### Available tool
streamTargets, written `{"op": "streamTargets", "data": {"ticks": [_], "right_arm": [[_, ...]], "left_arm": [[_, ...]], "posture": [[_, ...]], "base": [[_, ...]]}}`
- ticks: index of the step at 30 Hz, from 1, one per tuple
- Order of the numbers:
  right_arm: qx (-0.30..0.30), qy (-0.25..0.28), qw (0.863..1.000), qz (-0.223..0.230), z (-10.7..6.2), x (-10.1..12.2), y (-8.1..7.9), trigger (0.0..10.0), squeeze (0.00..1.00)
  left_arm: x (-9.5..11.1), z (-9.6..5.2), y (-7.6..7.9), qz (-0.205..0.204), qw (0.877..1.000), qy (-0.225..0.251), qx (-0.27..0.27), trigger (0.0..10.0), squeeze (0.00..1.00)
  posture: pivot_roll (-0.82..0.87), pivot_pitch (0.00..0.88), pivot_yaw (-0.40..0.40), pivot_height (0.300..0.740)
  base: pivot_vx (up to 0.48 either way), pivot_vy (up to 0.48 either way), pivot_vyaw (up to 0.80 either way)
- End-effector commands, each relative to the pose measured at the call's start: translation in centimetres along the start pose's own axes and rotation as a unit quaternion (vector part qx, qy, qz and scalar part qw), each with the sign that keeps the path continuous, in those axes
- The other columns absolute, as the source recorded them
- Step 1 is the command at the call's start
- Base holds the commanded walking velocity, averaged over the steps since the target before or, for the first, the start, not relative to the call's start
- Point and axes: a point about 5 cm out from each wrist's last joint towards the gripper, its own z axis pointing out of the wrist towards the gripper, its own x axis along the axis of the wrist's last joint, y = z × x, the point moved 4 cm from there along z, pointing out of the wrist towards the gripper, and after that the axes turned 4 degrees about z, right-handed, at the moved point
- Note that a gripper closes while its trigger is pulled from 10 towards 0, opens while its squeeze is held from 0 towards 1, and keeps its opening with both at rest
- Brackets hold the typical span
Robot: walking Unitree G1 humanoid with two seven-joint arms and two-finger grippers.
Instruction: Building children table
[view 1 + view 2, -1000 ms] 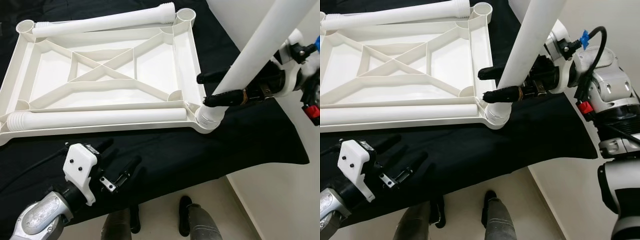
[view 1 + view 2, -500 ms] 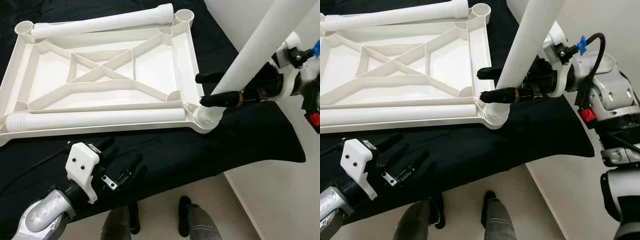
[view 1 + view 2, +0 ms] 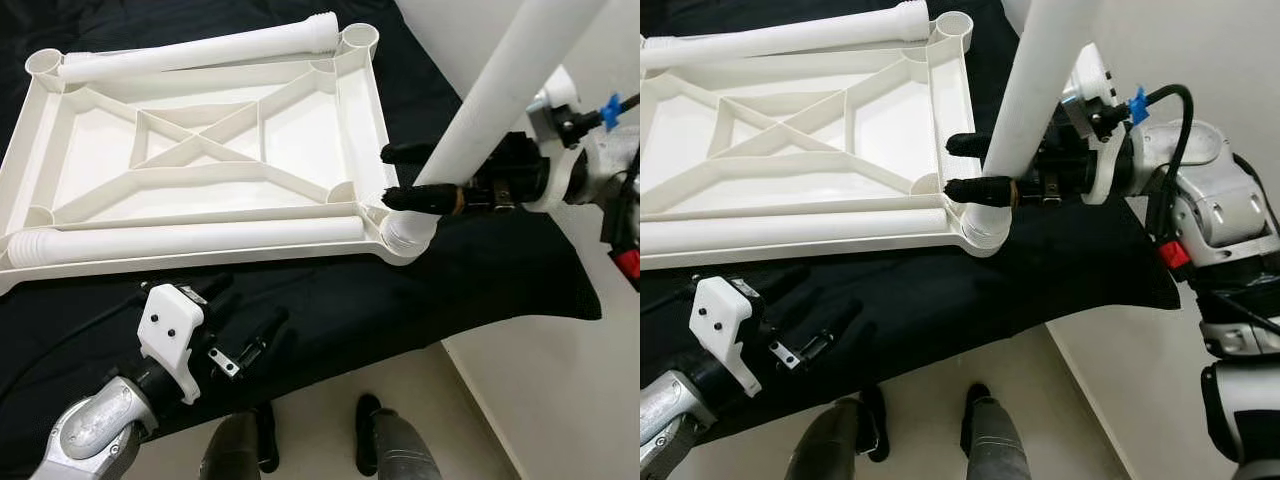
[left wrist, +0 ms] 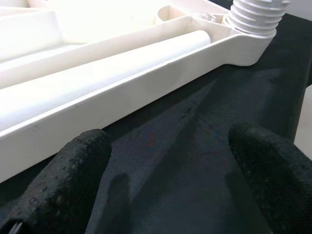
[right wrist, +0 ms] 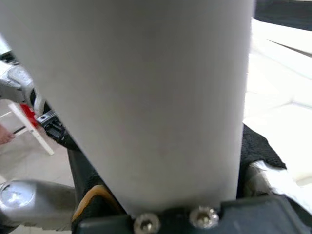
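A white plastic tabletop (image 3: 372, 130) lies upside down on a black cloth, ribs facing up. My right gripper (image 3: 392, 175) is shut on a white table leg (image 3: 510, 90), just above the leg's threaded end. That end sits in the near right corner socket (image 3: 410, 235), and the leg leans up and to the right. In the right wrist view the leg (image 5: 146, 97) is right up against the camera. Three loose legs rest on the tabletop, two along the far side (image 3: 200, 50) and one along the near side (image 3: 190, 240). My left gripper (image 3: 250, 305) hovers open over the cloth by the near rim.
The black cloth (image 3: 480, 290) covers the work surface and ends at a front edge and a right edge. Beyond it are pale floor and a white wall. A person's feet (image 3: 380, 440) stand just below the front edge. Open sockets (image 3: 358, 38) mark the far corners.
The whole view has shifted a little. My right wrist has drawn slightly closer to the tabletop corner, still holding the leg. The left gripper stays open in about the same place.
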Motion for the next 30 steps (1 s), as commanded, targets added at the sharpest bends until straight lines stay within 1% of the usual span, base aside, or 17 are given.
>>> {"op": "streamTargets", "data": {"ticks": [1,4,12,19,24,26,30], "right_arm": [[0.002,-0.05,0.997,0.05,0.5,-3.2,-0.6,10.0,0.0],[-0.008,-0.054,0.997,0.053,0.7,-3.3,-0.6,10.0,0.0],[-0.062,-0.07,0.993,0.067,0.9,-3.7,-0.3,10.0,0.0],[-0.099,-0.068,0.989,0.083,1.0,-4.3,-0.9,10.0,0.0],[-0.132,-0.066,0.985,0.091,0.8,-4.6,-0.7,10.0,0.0],[-0.132,-0.066,0.985,0.091,0.8,-4.6,-0.7,10.0,0.0],[-0.154,-0.065,0.981,0.097,0.7,-4.8,-0.6,10.0,0.0]], "left_arm": [[-0.5,-0.2,0.3,-0.004,1.0,-0.007,-0.001,10.0,0.0],[-0.5,-0.1,0.3,-0.004,1.0,-0.006,-0.001,10.0,0.0],[-0.5,0.0,0.2,-0.003,1.0,-0.003,0.001,10.0,0.0],[-0.6,0.2,0.2,-0.002,1.0,-0.001,0.001,10.0,0.0],[-0.7,0.3,0.2,-0.001,1.0,0.0,0.0,10.0,0.0],[-0.7,0.3,0.2,-0.001,1.0,0.0,0.0,10.0,0.0],[-0.7,0.4,0.1,-0.001,1.0,0.0,0.0,10.0,0.0]], "posture": [[0.01,0.375,-0.008,0.74],[0.01,0.374,-0.01,0.74],[0.0,0.371,-0.012,0.74],[0.0,0.367,-0.009,0.74],[0.0,0.365,-0.006,0.74],[0.0,0.365,-0.006,0.74],[0.0,0.362,-0.002,0.74]], "base": [[0.0,0.0,0.0],[0.0,0.0,0.0],[0.0,0.0,0.0],[0.0,0.0,0.0],[0.0,0.0,0.0],[0.0,0.0,0.0],[0.0,0.0,0.0]]}}
